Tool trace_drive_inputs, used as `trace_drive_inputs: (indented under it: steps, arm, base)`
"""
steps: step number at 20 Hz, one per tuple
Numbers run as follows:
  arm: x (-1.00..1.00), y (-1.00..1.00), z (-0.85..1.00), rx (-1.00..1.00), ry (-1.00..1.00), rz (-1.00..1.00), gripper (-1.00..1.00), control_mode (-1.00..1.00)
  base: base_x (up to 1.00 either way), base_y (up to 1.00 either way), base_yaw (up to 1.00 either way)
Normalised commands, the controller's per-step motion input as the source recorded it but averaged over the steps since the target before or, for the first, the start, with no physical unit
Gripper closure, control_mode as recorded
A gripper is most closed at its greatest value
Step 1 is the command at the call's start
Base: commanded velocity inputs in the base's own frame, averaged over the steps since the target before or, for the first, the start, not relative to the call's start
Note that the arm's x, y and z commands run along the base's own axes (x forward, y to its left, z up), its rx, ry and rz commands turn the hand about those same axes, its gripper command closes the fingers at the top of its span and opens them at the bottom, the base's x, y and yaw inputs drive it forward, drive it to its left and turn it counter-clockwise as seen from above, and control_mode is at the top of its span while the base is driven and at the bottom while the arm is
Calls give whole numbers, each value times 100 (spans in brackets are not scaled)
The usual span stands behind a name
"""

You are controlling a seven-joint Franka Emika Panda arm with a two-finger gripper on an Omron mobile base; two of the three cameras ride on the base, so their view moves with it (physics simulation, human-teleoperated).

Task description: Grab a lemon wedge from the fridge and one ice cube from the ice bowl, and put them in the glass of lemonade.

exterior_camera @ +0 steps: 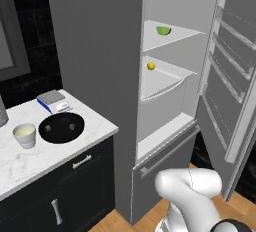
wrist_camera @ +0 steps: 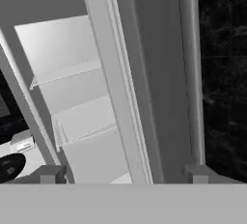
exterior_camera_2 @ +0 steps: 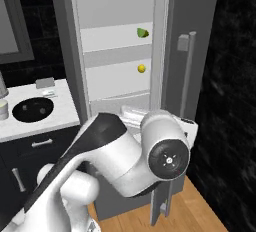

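The lemon wedge (exterior_camera: 163,30) lies on the top shelf of the open fridge (exterior_camera: 170,76), one shelf above a small yellow ball (exterior_camera: 150,66); the ice bowl (exterior_camera: 61,127) and the glass of lemonade (exterior_camera: 24,135) sit on the desk (exterior_camera: 30,158) left of the fridge. The end effector (wrist_camera: 124,174) stands wide and empty, facing the edge of the fridge door (wrist_camera: 159,73). Reaching in from here could clip that door edge, or pick the ball by mistake.
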Motion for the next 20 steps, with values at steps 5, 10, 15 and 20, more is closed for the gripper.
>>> trace_drive_inputs:
  steps: [5,10,15,20]
  arm:
    - [-9,82,78,-20,6,-7,-100,-100]
    - [99,74,3,-45,33,-34,-100,-100]
    - [90,15,-15,-37,17,-38,-100,-100]
    - [91,-18,-14,-33,7,-37,-100,-100]
  base:
    - [0,0,0]
    - [0,0,0]
    - [0,0,0]
    - [0,0,0]
